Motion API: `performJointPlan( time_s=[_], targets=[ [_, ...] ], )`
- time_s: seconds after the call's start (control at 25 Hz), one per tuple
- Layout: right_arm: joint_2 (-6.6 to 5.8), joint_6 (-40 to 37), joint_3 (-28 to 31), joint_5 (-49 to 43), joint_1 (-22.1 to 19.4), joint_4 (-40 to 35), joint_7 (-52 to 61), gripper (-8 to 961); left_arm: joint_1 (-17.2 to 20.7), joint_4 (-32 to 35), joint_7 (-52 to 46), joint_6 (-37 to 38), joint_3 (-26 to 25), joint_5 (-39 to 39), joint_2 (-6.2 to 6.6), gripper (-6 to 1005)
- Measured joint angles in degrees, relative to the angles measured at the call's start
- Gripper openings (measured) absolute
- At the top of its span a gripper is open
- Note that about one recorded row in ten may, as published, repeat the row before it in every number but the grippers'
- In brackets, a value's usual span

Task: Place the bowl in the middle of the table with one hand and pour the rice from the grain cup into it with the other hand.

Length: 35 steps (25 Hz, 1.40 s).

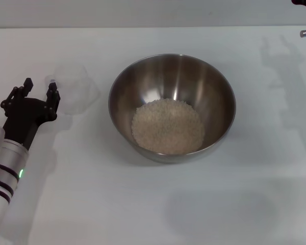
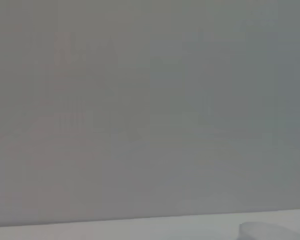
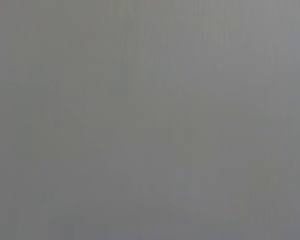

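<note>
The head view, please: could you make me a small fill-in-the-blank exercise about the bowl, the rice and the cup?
1. The rice lies inside the ____.
2. The grain cup stands on the table on the robot's ____ side of the bowl.
3. The left gripper sits beside the cup with its fingers ____.
4. No rice shows in the grain ____.

Missing words: bowl; left; open; cup
</note>
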Motion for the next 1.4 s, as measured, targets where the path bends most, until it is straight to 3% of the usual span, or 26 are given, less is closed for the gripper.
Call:
performJointPlan(
  time_s=[0.36, 0.8, 0.84, 1.0, 1.16, 1.24, 1.28, 1.4],
  targets=[
    [0.0, -0.8, -0.2, 0.0, -0.6, 0.0, 0.0, 435, -2.6, 1.3, -0.4, -4.2, 0.8, 0.0, -0.08, 524],
    [0.0, -0.8, 0.1, 0.0, 0.3, -0.2, 0.0, 434, -1.0, 1.2, -2.9, -3.8, 1.7, 0.0, 0.06, 526],
    [0.0, -0.7, 0.2, 0.0, 0.6, -0.2, 0.0, 434, 1.3, -0.2, -3.0, -1.0, 3.1, 0.0, 0.13, 527],
    [0.0, -0.5, 0.3, 0.0, 0.9, -0.2, -0.1, 434, 2.5, -1.2, -3.0, 0.5, 4.3, 0.0, 0.2, 527],
    [0.0, -0.4, 0.3, 0.0, 1.0, -0.3, -0.2, 434, 5.6, -2.1, -3.0, 9.0, 6.8, 0.2, 0.39, 528],
    [0.06, -0.7, 0.3, 0.1, 0.6, -0.3, 0.0, 434, 5.6, -2.1, -3.0, 9.0, 6.8, 0.2, 0.39, 528],
    [0.06, -0.7, 0.3, 0.1, 0.6, -0.3, 0.0, 434, 6.9, 0.2, -3.1, 19.5, 8.2, 1.9, 0.02, 529],
    [0.18, -0.9, 0.1, 0.2, 0.1, -0.6, 0.1, 435, 6.9, 1.0, -3.0, 22.9, 8.3, 2.2, -0.17, 529]
  ],
)
